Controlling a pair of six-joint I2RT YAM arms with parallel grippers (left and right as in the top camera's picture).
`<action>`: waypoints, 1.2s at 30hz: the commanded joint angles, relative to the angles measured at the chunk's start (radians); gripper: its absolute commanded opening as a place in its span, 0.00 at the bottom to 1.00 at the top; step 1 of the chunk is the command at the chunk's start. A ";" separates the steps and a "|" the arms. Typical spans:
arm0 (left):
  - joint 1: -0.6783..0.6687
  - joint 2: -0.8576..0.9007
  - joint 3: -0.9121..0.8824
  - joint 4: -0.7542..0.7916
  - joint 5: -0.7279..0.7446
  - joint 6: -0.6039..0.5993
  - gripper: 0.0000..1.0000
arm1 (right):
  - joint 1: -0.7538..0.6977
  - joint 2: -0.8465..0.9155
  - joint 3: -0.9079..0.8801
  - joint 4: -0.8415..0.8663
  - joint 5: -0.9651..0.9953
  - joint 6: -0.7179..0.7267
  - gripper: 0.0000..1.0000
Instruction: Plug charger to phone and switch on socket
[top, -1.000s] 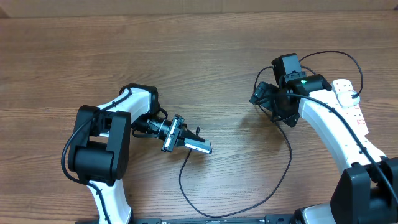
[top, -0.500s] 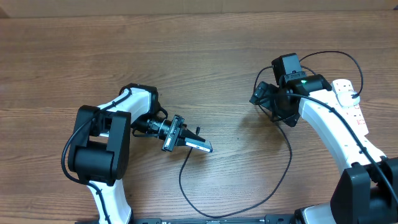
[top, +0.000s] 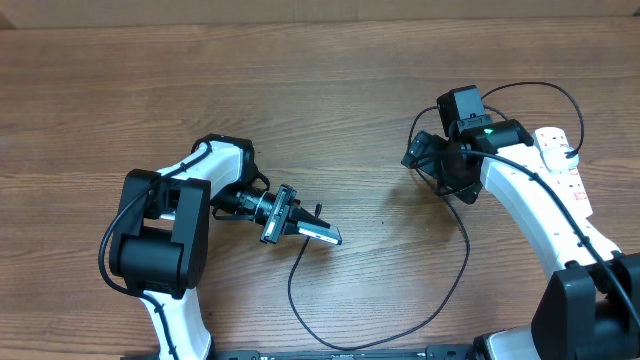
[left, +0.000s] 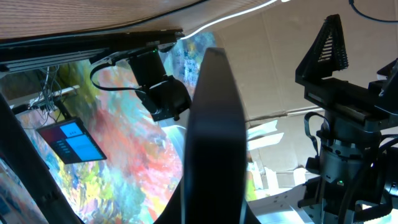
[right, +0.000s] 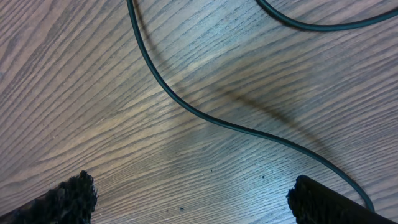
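My left gripper (top: 298, 224) is shut on the phone (top: 323, 236) and holds it tilted on edge, low over the wood. In the left wrist view the phone (left: 214, 118) is a dark, edge-on slab between the jaws. The charger's thin black cable (top: 440, 300) runs from just beyond the phone, passes under it, loops toward the front edge, and goes up to the right. Its plug tip is not in the phone. My right gripper (top: 420, 155) is open and empty, just above the table, with the cable (right: 205, 118) lying beyond its fingers. The white socket (top: 558, 150) lies at the far right, partly hidden by my right arm.
The wooden table (top: 330, 90) stretches across the whole view. More of the black cable (top: 540, 88) arcs behind my right wrist toward the socket. My left arm's base (top: 226, 355) stands at the front left.
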 joint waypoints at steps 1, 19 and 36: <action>-0.001 -0.013 0.000 -0.004 0.044 -0.010 0.04 | -0.003 -0.010 0.019 0.005 0.014 0.003 1.00; 0.000 -0.013 0.000 0.302 0.031 -0.019 0.04 | -0.003 -0.010 0.019 0.170 -0.050 0.056 1.00; 0.002 -0.013 0.000 0.494 0.143 -0.156 0.04 | -0.003 -0.010 0.019 0.139 -0.107 0.052 1.00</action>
